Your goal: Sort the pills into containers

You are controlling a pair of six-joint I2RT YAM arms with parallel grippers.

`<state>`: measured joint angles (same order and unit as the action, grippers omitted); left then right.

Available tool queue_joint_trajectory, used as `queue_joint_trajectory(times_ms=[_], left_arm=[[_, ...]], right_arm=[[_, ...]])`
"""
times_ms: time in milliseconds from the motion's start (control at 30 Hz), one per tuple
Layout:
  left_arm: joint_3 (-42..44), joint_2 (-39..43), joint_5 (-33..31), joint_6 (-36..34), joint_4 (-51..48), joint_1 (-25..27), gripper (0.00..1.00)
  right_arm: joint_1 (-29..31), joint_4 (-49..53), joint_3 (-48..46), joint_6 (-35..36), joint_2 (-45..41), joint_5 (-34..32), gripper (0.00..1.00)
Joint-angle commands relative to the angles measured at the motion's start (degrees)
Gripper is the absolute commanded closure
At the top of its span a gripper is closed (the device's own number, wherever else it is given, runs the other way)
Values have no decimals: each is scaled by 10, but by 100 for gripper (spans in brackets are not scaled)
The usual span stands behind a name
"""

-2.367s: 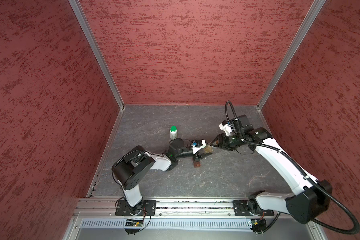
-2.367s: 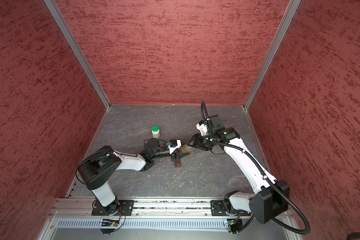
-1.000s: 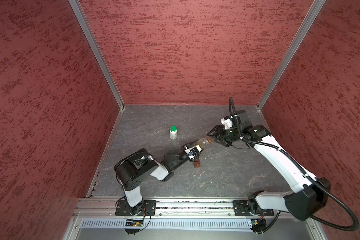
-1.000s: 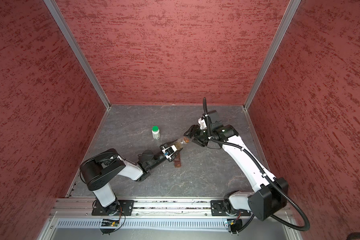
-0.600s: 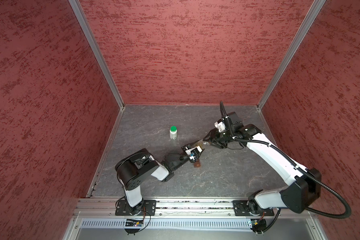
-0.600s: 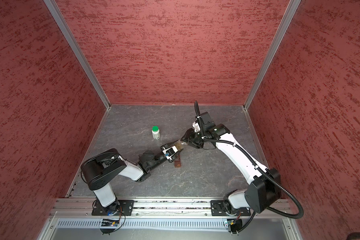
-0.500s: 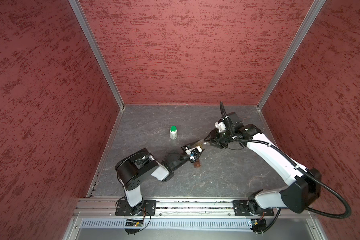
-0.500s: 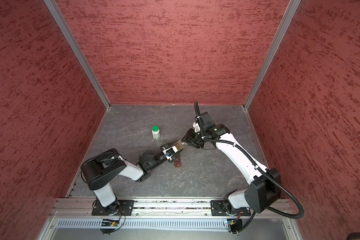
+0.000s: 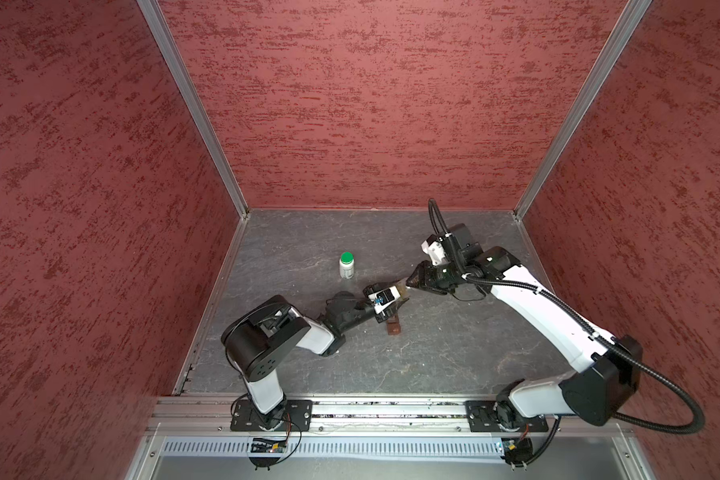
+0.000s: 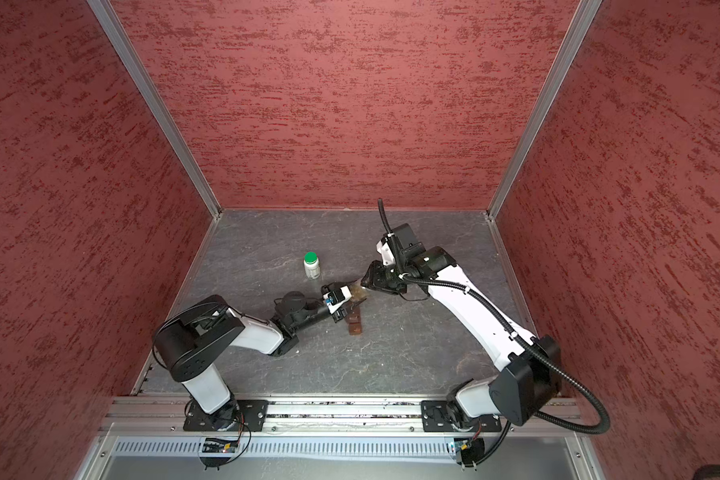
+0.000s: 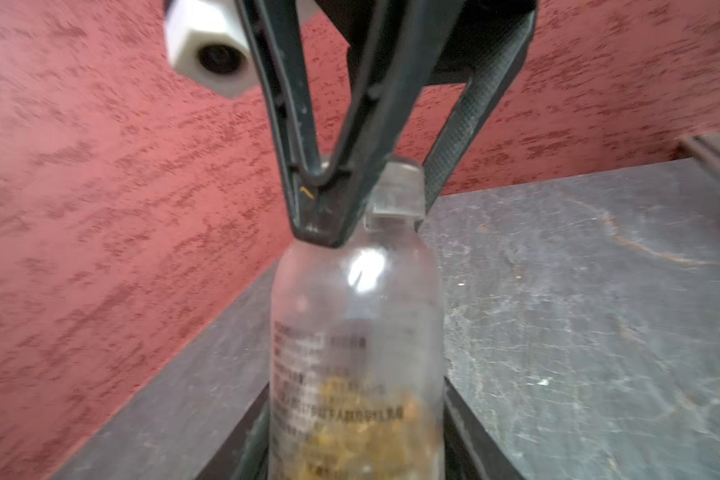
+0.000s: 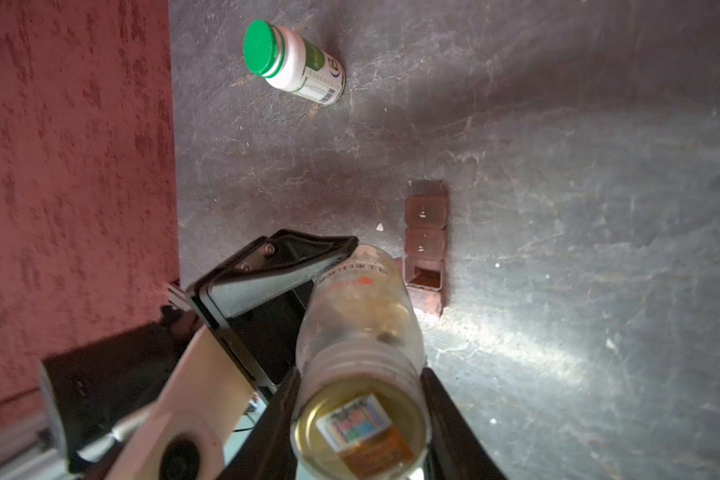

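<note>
Green-capped white bottle point(image 12: 296, 62); seemingly brown organizer point(image 12: 426, 237)

Red textured walls point(image 9: 350, 104), aluminium corner posts point(image 9: 192, 108), grey stone-look tabletop point(image 9: 433, 361), slotted metal rail point(image 9: 371, 446) in front.

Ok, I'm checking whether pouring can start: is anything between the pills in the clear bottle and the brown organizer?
Yes: the cap is on the clear bottle, with the right gripper closed around it while the left gripper holds the body. The organizer on the table has one compartment open; nothing else visible lies between.
</note>
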<state>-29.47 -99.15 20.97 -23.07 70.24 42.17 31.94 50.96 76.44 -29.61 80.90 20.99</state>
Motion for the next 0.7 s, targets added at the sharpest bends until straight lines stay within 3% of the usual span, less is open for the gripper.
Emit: queue_joint_trajectory(times_ms=[0, 100, 267, 533, 667], left_arm=[[-28, 13, 154, 90, -50, -30, 100], [-42, 13, 215, 110, -66, -39, 100], [-43, 22, 232, 106, -80, -39, 100], [-34, 21, 213, 91, -80, -38, 100], [-29, 19, 192, 81, -79, -33, 100]], right_arm=[[32, 12, -2, 145, -13, 11, 77], [41, 16, -22, 239, -20, 74, 75], [44, 24, -35, 296, -37, 30, 68], [44, 21, -14, 285, -42, 19, 37], [40, 6, 1, 254, -58, 6, 15]])
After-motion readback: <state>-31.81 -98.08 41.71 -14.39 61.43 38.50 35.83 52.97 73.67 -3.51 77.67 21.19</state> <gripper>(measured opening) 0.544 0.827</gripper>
